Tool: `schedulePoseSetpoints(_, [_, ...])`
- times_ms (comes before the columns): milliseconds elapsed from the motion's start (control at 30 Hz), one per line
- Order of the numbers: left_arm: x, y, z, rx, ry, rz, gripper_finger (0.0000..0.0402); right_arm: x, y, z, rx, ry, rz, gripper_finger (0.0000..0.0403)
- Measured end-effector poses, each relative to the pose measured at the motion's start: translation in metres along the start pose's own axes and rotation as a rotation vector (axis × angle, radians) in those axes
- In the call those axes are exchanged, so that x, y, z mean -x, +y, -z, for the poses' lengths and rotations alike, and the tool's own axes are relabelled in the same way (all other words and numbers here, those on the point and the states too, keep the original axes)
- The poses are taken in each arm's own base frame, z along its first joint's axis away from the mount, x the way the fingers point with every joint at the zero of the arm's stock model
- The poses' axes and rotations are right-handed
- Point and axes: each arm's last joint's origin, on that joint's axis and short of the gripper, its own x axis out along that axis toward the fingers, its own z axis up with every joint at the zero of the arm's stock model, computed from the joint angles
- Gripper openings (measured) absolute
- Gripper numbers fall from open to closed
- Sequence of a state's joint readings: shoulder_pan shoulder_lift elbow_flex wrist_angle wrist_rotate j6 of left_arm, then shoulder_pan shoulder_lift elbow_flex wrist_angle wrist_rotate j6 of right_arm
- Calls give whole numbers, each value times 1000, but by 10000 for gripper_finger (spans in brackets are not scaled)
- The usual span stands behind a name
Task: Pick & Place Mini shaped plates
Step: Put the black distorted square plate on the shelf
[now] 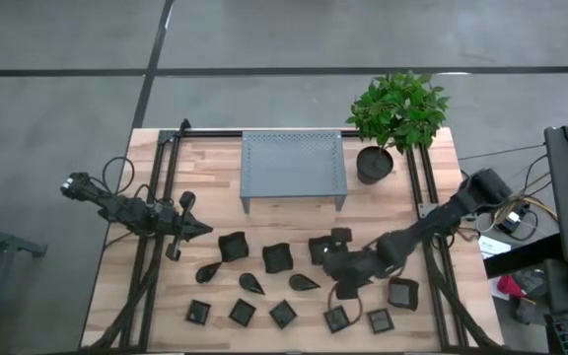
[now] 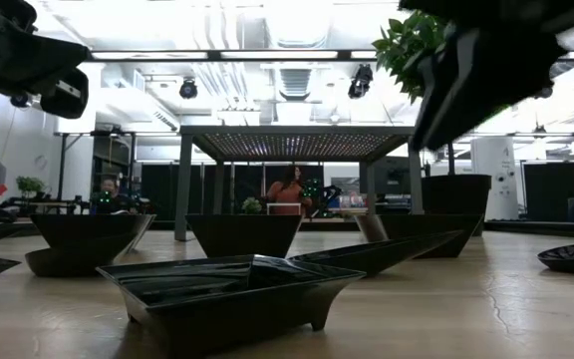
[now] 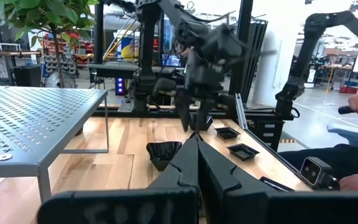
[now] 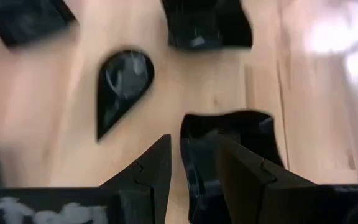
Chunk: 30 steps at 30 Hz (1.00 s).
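The small black plates (image 1: 276,258) lie scattered on the wooden table (image 1: 136,296) in front of the grey stand (image 1: 293,168), a loose row of wavy squares and teardrops nearest it and a row of little squares farther out toward the table's front edge. The right gripper (image 4: 191,165) is low over the right end of that spread, its fingers a narrow gap apart in the air above one wavy-edged plate (image 4: 244,134) (a teardrop plate (image 4: 122,84) lies just beside it). The left gripper (image 1: 197,229) waits left of the stand, fingertips together and holding nothing.
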State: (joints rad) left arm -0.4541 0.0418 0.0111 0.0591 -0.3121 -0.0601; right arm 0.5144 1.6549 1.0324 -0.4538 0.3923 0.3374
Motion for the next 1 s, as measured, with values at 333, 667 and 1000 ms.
schedulePoseSetpoints(333, [0, 0, 0, 0, 0, -1, 0, -32, 14, -1, 82, 185, 68, 109])
schedulePoseSetpoints(667, [0, 0, 0, 0, 0, -1, 0, -37, 14, 4, 93, 206, 109, 83])
schedulePoseSetpoints(1000, [0, 0, 0, 0, 1, -1, 0, -36, 13, 5, 78, 207, 107, 23])
